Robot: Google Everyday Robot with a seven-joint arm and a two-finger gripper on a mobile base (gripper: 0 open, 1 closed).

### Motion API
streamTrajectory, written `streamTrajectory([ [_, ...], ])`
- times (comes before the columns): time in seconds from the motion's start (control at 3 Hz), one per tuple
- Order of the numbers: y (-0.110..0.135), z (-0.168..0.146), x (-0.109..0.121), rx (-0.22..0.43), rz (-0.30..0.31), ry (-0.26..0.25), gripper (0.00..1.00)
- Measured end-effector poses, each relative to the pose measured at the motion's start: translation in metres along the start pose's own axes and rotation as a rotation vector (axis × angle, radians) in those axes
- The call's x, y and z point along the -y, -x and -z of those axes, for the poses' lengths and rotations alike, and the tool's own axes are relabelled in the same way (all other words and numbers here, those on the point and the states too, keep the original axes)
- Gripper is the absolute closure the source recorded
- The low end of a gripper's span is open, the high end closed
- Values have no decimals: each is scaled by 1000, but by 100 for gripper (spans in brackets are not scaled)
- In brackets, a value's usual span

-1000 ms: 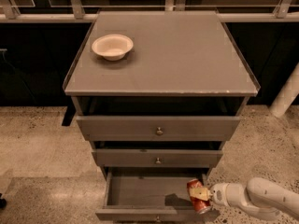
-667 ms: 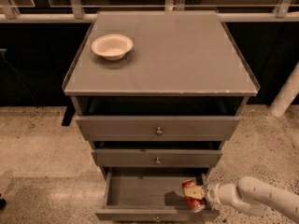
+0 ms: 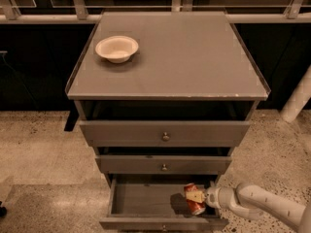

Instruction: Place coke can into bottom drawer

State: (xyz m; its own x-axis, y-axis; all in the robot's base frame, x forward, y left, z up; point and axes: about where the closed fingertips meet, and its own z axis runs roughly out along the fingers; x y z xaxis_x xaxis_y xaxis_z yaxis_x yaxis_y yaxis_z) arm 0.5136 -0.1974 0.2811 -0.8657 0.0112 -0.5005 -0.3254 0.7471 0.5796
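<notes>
Gripped around the middle by the gripper (image 3: 195, 198): the coke can (image 3: 195, 209), with one pale finger (image 3: 197, 196) laid across its front and the jaws closed onto its sides from the right. Hangs within the pulled-out bottom drawer (image 3: 141, 198), at the right end, close behind the front panel and its small round knob (image 3: 164, 227). Cannot tell whether touching the drawer floor or just above it; dark shadow just to the left on the grey tray. Small, red, with white lettering partly covered by the finger, silver at the ends, a bit crumpled, tilted with the top leaning left and away. Compared with a second ago, farther left and deeper over the tray, no longer right at the drawer's right wall; white arm (image 3: 265, 204) reaching farther in from the lower right. Above, the middle drawer (image 3: 163, 165) and top drawer (image 3: 165, 132), each pulled out slightly and with a like knob. On the flat grey cabinet top (image 3: 184, 57), a cream bowl (image 3: 116, 48) near the back left corner, well apart from the can and in the same spot as before. Speckled floor (image 3: 39, 149) around the cabinet.
</notes>
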Motion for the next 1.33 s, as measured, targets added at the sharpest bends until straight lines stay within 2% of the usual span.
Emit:
streamTrajectory([
  [0.67, 14, -40, 18, 6, 38, -26, 100],
  [1.33, 2, -63, 49, -14, -19, -70, 100],
])
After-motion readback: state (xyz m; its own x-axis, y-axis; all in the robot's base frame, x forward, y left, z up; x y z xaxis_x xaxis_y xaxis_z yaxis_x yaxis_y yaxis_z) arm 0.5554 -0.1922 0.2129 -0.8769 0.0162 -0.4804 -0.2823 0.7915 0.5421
